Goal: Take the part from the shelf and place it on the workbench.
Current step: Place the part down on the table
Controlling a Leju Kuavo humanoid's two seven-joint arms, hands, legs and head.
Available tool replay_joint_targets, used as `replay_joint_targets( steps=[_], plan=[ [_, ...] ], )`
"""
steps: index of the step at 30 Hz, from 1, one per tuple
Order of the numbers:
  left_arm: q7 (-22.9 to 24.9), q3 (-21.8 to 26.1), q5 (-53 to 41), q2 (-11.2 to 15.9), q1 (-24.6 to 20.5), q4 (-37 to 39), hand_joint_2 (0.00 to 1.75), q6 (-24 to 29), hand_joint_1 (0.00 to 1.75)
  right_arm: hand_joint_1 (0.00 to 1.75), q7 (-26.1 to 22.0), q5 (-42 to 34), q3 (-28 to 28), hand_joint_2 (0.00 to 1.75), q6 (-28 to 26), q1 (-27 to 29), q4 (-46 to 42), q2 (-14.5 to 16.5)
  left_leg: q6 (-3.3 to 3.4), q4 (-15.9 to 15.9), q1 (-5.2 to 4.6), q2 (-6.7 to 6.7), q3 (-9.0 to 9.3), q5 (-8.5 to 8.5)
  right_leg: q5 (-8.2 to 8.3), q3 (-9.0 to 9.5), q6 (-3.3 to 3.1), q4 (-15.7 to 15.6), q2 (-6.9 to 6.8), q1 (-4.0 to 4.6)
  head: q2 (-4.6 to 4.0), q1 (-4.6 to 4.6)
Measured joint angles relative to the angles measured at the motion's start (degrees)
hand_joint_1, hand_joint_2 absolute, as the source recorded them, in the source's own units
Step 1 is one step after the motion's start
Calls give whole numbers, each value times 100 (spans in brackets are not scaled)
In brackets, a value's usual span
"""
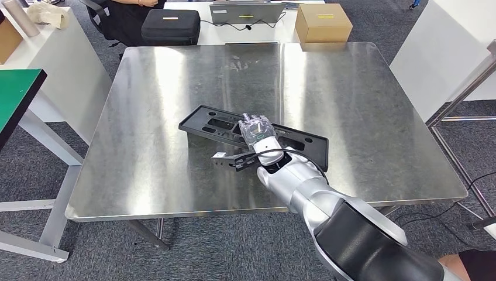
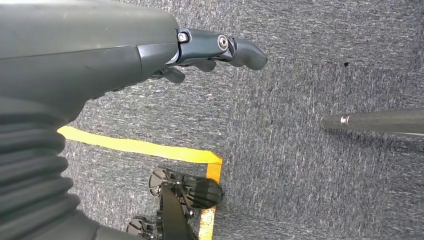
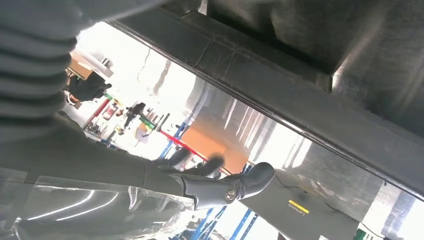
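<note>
The part point(image 1: 210, 124), a long flat black plastic plate with cut-outs, lies flat on the steel workbench point(image 1: 175, 76), a little in front of its middle. My right hand point(image 1: 257, 130) lies over the part's middle, reaching in from the front right. In the right wrist view the part's dark edge point(image 3: 280, 85) runs close by, and the thumb point(image 3: 225, 187) stands clear of it over the shiny tabletop; the other fingers are hidden. My left hand point(image 2: 210, 55) hangs over grey carpet and holds nothing.
A cardboard box point(image 1: 323, 22), a black case point(image 1: 171, 24) and a laptop point(image 1: 248, 12) sit on the white table behind the bench, where a person point(image 1: 126, 12) sits. A green-topped table point(image 1: 17, 93) stands left, a metal frame point(image 1: 462, 93) right. Yellow floor tape point(image 2: 145, 148) runs under my left arm.
</note>
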Motion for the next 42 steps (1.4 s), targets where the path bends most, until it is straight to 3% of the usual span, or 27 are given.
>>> replay_joint_targets(
  steps=[23,26,30,33,34,36,38,40,42],
  plan=[
    [4,21,-11,0,0,1,0,1,0,0,-49,-7,-96,0,-51,-13,21,0,0,0,0,0,0,0,0,1,0,0,0,1,1,0],
    [25,38,-46,2,1,1,0,7,0,0,-438,-168,-194,0,-521,-7,0,19,0,0,-1,0,-1,0,0,2,0,1,0,4,0,1],
    [15,47,-86,10,2,1,0,7,0,0,-1667,-799,-594,0,-1838,70,-272,161,0,0,0,3,-2,-1,0,0,0,2,4,6,0,0],
    [-48,75,-111,10,5,1,0,57,0,0,-3353,-2222,-1186,0,-2273,521,-1091,306,-13,-2,13,-5,9,-10,-14,-8,-13,-4,-4,7,-1,-1],
    [-105,93,-111,9,12,2,0,124,0,0,-3994,-3044,-1422,0,-2008,937,-1672,308,-25,-3,23,-21,23,-23,-28,-2,-23,-11,-17,8,0,1],
    [-236,133,-111,8,48,2,0,287,0,0,-5045,-5246,-1804,0,-832,2059,-3283,208,-38,-4,35,-64,50,-53,-63,35,-32,-24,-55,11,0,4],
    [-302,162,-113,14,111,3,0,374,0,0,-5466,-7598,-2002,0,407,3021,-4803,36,-35,-4,21,-87,51,-67,-77,73,-27,-25,-76,9,0,1],
    [-316,194,-126,23,163,4,0,403,0,0,-5578,-9343,-2161,0,942,3614,-5905,-134,-34,-3,8,-79,43,-67,-74,77,-25,-25,-71,6,1,-1],
    [-317,225,-156,31,180,4,0,412,0,0,-5637,-9906,-2320,0,1037,3996,-6654,-268,-31,-3,3,-66,43,-71,-74,74,-25,-25,-58,6,0,1]
  ],
)
